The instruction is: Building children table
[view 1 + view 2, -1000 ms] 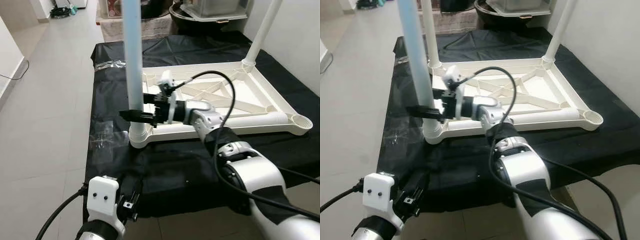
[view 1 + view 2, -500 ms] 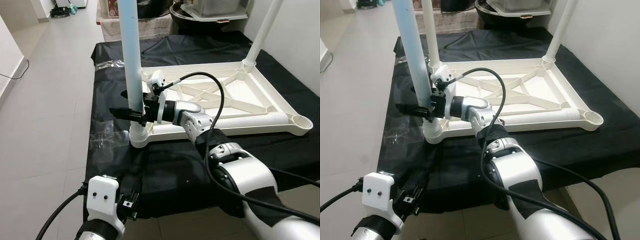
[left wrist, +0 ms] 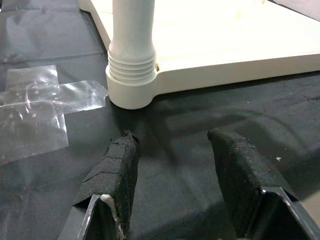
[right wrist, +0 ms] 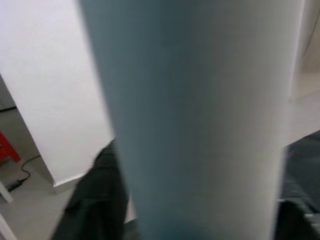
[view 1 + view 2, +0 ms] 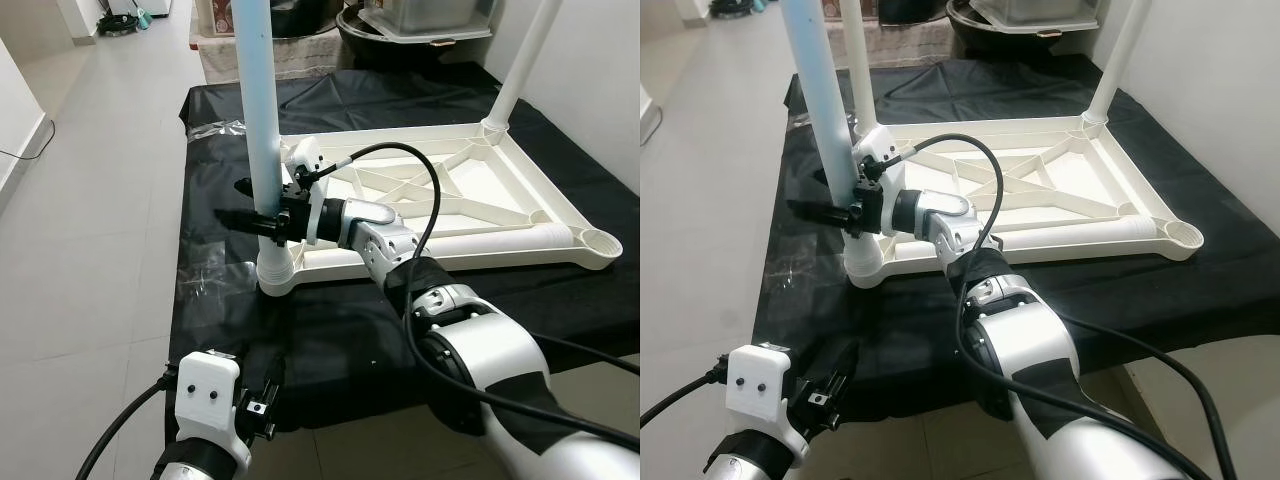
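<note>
A white children's table top (image 5: 520, 180) lies upside down on a black cloth. A pale leg (image 5: 255, 100) stands upright in its near-left corner socket (image 5: 275, 275). My right gripper (image 5: 245, 202) reaches in from the right at the leg's lower part, one black finger on each side of it, still open around it. The leg (image 4: 200, 115) looms close between dark fingers (image 4: 95, 200) in the right wrist view. My left gripper (image 3: 172, 145) hovers open and low over the cloth, just in front of that socket (image 3: 131, 75), holding nothing.
Two more legs stand in the far corners (image 5: 525, 60) (image 5: 860, 70). The near-right corner socket (image 5: 600, 243) holds no leg. Clear tape (image 3: 35, 110) is stuck on the cloth beside the near-left socket. Tubs (image 5: 420, 15) stand behind the cloth, and a wall rises at the right.
My right gripper has moved a little further left, its open fingers around the near-left leg. The left arm has stayed put.
</note>
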Robot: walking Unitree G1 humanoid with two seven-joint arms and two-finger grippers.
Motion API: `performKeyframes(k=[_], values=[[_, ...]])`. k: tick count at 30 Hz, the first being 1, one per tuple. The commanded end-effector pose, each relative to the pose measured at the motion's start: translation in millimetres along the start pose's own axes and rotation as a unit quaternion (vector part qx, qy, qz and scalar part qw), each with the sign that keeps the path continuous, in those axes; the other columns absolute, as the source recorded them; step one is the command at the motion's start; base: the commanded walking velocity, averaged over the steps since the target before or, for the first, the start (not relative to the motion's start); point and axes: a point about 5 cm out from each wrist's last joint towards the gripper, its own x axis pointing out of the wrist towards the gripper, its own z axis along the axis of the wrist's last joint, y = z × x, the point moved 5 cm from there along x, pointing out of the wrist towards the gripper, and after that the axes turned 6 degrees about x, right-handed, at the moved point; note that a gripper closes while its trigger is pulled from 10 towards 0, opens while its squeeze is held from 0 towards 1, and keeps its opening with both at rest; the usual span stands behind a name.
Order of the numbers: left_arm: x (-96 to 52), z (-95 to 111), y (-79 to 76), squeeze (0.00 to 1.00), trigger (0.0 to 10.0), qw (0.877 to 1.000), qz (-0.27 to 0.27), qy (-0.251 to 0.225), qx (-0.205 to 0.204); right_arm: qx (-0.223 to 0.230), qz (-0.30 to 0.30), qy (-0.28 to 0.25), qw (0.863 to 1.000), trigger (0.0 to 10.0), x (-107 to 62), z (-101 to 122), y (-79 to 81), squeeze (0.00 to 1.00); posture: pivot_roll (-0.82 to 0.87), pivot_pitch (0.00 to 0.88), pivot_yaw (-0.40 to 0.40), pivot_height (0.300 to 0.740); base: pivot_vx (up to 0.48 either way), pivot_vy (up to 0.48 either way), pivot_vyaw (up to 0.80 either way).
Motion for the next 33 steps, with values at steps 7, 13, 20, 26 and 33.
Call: performKeyframes(k=[7,13,20,26,33], values=[[0.1,-5.3,0.8,0.00,10.0,1.000,0.003,0.009,0.005,-0.001,0.011,0.002,1.000,0.0,8.1,-4.0,6.7,0.00,0.10,0.156,-0.061,0.740,0.000,0.000,0.00],[1.6,-2.3,12.7,0.00,10.0,1.000,0.022,0.002,0.017,-0.002,-0.025,-0.006,1.000,0.0,7.7,-7.6,0.9,0.00,0.10,0.151,-0.061,0.740,0.000,0.000,0.00],[4.5,4.0,39.9,0.00,10.0,0.997,0.066,-0.011,0.043,-0.015,-0.161,-0.010,0.987,0.0,-8.5,-16.6,-27.9,0.00,0.09,0.145,-0.052,0.740,0.000,0.000,0.00],[7.1,11.7,66.8,0.00,10.0,0.992,0.110,-0.024,0.061,0.006,-0.523,0.017,0.852,0.0,-75.5,-44.7,-87.9,0.00,0.08,0.138,-0.043,0.740,0.000,0.000,0.00],[10.2,11.2,58.8,0.00,10.0,0.993,0.100,-0.025,0.058,0.076,-0.700,-0.050,0.708,0.0,-102.5,-41.2,-90.7,0.00,0.10,0.128,-0.050,0.740,0.000,0.000,0.00]])
